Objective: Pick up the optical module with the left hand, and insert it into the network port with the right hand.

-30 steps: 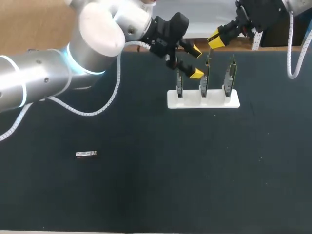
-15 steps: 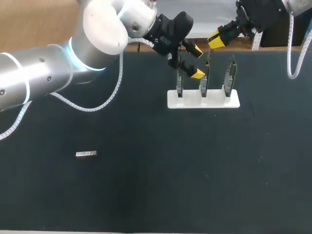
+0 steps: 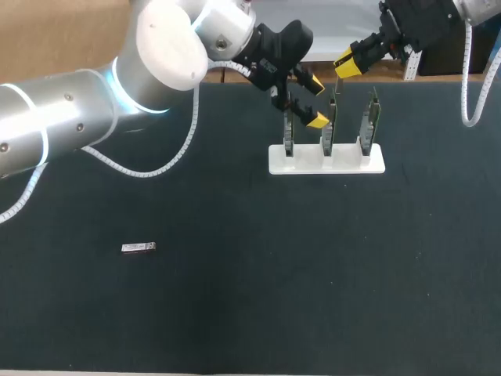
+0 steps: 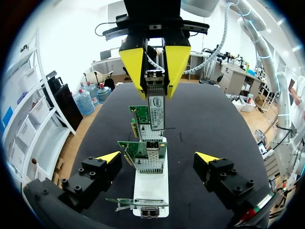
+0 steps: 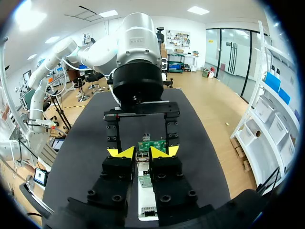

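Note:
My right gripper (image 3: 344, 66) hangs over the middle network card (image 3: 329, 125) of the white stand (image 3: 348, 164), shut on a silver optical module (image 4: 155, 102) that points down at the cards. In the right wrist view the module (image 5: 142, 159) sits between the yellow tips of my right gripper (image 5: 142, 152), just above a card's port (image 5: 151, 145). My left gripper (image 3: 315, 100) is wide open beside the left card (image 3: 288, 129), facing the right gripper; in its own view the left gripper (image 4: 157, 157) straddles the cards with nothing held. A second module (image 3: 138, 247) lies flat on the mat at the left.
The stand holds three upright green cards, the right one (image 3: 369, 117) beside my right gripper. The black mat (image 3: 274, 274) runs to the table's front edge. My left arm (image 3: 94, 117) spans the back left, with a white cable looping under it.
The left arm's elbow and wrist have shifted a little to the right; its gripper stays by the cards. The right arm and its module have not moved.

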Robot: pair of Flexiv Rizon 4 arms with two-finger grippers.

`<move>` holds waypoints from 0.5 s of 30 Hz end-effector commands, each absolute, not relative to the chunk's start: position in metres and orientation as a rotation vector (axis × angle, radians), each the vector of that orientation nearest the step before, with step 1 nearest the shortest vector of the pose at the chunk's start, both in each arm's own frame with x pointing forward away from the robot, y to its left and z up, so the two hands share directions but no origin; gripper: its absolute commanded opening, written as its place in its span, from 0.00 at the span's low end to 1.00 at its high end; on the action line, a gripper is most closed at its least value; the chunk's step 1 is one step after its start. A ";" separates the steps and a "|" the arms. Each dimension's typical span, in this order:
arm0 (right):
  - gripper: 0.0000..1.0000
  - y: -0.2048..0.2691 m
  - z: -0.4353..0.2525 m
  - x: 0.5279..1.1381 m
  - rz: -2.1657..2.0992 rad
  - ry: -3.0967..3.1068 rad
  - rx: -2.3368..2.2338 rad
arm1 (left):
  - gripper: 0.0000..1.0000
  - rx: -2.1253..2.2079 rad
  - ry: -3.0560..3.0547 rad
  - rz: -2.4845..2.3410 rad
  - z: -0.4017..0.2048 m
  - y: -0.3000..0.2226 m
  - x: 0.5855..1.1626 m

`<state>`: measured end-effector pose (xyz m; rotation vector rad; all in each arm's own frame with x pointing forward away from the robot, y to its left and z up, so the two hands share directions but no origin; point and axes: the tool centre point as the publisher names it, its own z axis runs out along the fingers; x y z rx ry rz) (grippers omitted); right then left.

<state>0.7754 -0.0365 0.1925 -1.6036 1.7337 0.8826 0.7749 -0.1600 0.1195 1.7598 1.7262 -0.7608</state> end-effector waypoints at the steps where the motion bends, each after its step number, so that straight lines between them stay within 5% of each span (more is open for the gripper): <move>1: 0.00 -0.036 0.192 0.776 0.883 1.733 -1.604 | 1.00 1.773 1.731 -0.763 0.119 -0.160 0.776; 15: 0.00 -0.036 0.192 0.776 0.878 1.732 -1.605 | 1.00 1.783 1.724 -0.757 0.119 -0.161 0.776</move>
